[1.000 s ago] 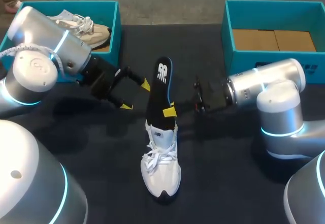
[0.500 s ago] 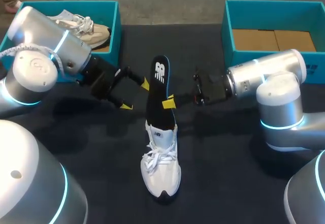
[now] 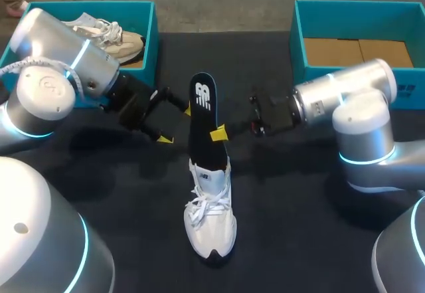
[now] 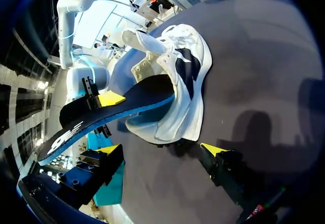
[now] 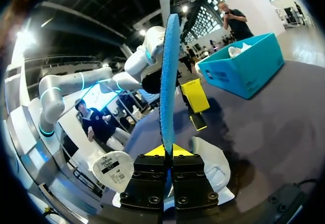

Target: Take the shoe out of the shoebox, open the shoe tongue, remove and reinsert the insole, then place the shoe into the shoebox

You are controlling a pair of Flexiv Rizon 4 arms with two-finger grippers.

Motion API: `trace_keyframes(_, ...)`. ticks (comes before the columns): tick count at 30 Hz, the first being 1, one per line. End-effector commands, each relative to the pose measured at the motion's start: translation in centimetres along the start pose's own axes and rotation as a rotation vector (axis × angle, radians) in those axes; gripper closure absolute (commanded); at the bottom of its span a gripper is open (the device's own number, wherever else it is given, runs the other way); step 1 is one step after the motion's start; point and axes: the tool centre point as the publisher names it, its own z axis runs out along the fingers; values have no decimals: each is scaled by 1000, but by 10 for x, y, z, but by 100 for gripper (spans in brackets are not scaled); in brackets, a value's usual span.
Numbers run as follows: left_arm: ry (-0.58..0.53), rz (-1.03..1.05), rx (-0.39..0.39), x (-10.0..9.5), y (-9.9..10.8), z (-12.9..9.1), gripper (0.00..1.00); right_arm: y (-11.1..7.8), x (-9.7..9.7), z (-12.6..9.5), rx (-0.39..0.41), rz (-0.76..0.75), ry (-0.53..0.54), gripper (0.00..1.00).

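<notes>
The shoe (image 3: 211, 213) lies on the table (image 3: 312, 240), white, with its toe toward me and its heel away from me. Its long axis runs from my side to the far side.

The insole (image 3: 201, 117) comes up out of the heel opening, with its lower end inside the shoe. It is black on top and blue on the edge and underside. Its long axis goes almost in line with the shoe, leaning a little to my left, and its free end points away from me. Near that free end there is a white logo. On the tongue of the shoe there is a small label, but its print is too small to read.

My right claw (image 3: 218, 135) is just beyond the heel and pinches the insole from two sides, near its lower part. My left claw (image 3: 176, 125) is to the left of the insole, near it but apart from it, with fingers spread and holding nothing.

Far left of the shoe stands the left box (image 3: 149, 34), with a beige shoe (image 3: 116, 40) inside. Far right stands the right box (image 3: 299, 47), teal as well, with brown cardboard (image 3: 358, 52) on its floor.
</notes>
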Motion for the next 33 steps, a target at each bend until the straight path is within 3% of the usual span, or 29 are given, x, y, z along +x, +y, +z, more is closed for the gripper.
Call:
trace_keyframes(1,3,0,-2,0,0,1,0,-1,0,1,22,23,-1,100)
trace_keyframes(18,3,0,-2,0,0,1,0,-12,4,3,57,72,6,100)
trace_keyframes(28,3,0,-2,0,0,1,0,-25,0,3,-16,86,-80,100)
trace_keyframes(33,3,0,-2,0,0,1,0,-26,1,3,-16,85,-82,100)
